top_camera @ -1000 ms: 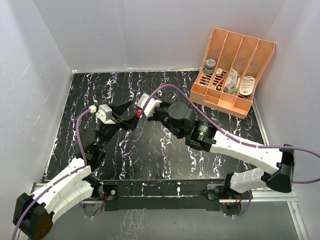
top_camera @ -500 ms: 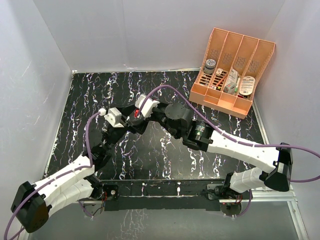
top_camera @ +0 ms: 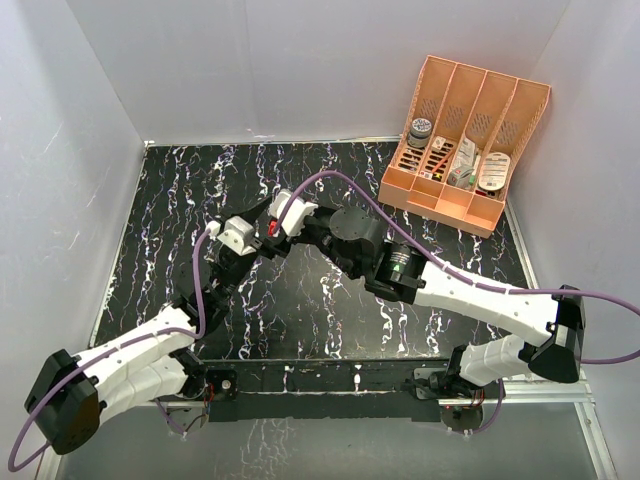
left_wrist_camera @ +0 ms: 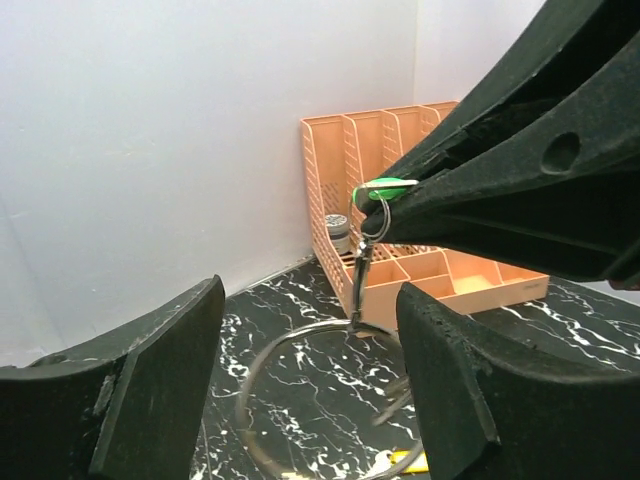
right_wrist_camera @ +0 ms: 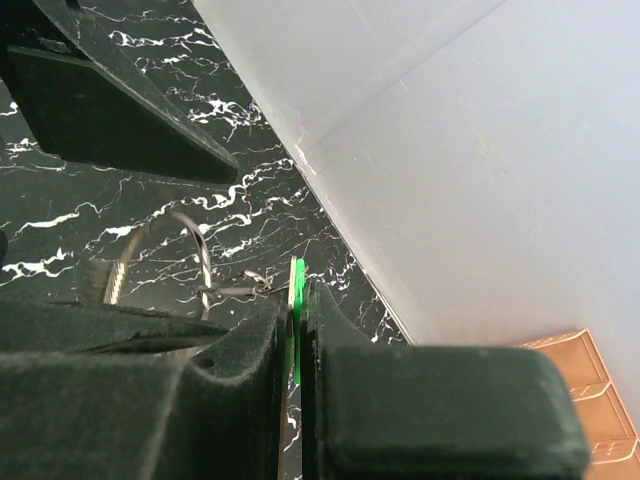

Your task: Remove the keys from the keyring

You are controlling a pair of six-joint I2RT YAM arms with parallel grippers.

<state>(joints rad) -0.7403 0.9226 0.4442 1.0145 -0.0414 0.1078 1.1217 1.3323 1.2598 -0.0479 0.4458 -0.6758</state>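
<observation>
My right gripper [right_wrist_camera: 300, 292] is shut on the bright green key [right_wrist_camera: 297, 335], held edge-on between its pads above the table. From that key a small clasp [left_wrist_camera: 362, 275] hangs down and carries the silver keyring [left_wrist_camera: 300, 345]. A yellow-orange key [left_wrist_camera: 408, 462] hangs on the ring's lower part. My left gripper [left_wrist_camera: 310, 345] stands open with one finger on each side of the ring, and I see no contact with it. In the top view the left gripper [top_camera: 250, 236] and the right gripper [top_camera: 272, 226] meet over the middle of the table, and the ring is hidden there.
An orange compartment organiser [top_camera: 465, 135] with small items stands at the back right, against the white wall. White walls close in the black marbled table [top_camera: 330, 300] on three sides. Purple cables loop over both arms.
My left arm has shifted and turned its open gripper a little beside the right gripper, around the hanging ring. The right gripper has hardly moved and stays shut on the green key.
</observation>
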